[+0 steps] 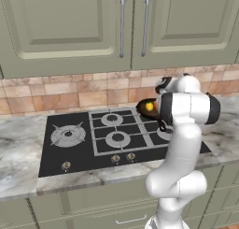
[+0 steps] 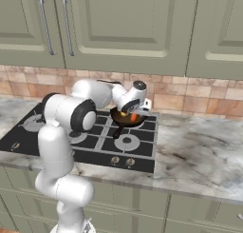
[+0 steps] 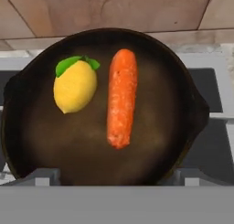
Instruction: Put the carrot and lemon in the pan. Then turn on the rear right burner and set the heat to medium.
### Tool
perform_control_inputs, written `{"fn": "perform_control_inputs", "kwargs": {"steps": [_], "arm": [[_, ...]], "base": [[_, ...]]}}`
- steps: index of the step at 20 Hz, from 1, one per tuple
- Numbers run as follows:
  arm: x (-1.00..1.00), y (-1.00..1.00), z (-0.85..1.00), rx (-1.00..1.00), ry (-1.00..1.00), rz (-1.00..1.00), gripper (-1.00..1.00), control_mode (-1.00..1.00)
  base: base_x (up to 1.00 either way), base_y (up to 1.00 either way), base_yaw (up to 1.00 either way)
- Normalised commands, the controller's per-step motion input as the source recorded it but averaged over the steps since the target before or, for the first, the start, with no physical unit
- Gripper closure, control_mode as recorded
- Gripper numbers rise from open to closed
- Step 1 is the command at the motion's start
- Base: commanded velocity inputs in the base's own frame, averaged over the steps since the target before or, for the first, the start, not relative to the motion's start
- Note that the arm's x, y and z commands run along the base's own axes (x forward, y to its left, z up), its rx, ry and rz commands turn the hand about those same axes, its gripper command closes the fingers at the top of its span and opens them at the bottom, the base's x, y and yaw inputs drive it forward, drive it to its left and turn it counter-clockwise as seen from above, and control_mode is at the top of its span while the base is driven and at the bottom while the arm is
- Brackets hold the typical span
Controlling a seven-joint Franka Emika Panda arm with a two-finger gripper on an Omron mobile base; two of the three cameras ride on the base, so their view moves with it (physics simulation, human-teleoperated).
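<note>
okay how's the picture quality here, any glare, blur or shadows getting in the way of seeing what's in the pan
Hand view: no glare, slightly soft, lemon and carrot plain inside the pan. Left base view: the arm hides part of the pan. Right base view: contents small, coarse.

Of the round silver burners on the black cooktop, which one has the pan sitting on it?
The rear right burner: the dark round pan with the yellow lemon and orange carrot covers it; the other burners stand bare.

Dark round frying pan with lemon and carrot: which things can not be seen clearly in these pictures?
- Dark round frying pan: hand view, gripper hides its near rim.
- Pan's right side: left base view, white arm covers it.
- Small stove knobs: base views, markings too small.
</note>
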Motion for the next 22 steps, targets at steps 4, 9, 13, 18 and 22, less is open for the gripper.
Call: {"fn": "perform_control_inputs", "kwargs": {"steps": [4, 9, 13, 18, 22], "arm": [[-0.75, -0.01, 0.01, 0.0, -0.09, 0.0, -1.0, -1.0], [-0.72, 0.0, 0.1, 0.0, -0.06, 0.0, -1.0, -1.0], [-0.67, -0.01, 0.32, 0.0, 0.0, 0.0, -1.0, -1.0], [-0.63, 0.0, 0.48, 0.0, 0.02, 0.0, -1.0, -1.0], [-0.37, 0.0, 0.57, 0.0, 0.06, 0.0, -1.0, -1.0]], "base": [[0.0, 0.0, 0.0], [0.0, 0.0, 0.0], [0.0, 0.0, 0.0], [0.0, 0.0, 0.0], [0.0, 0.0, 0.0]]}}
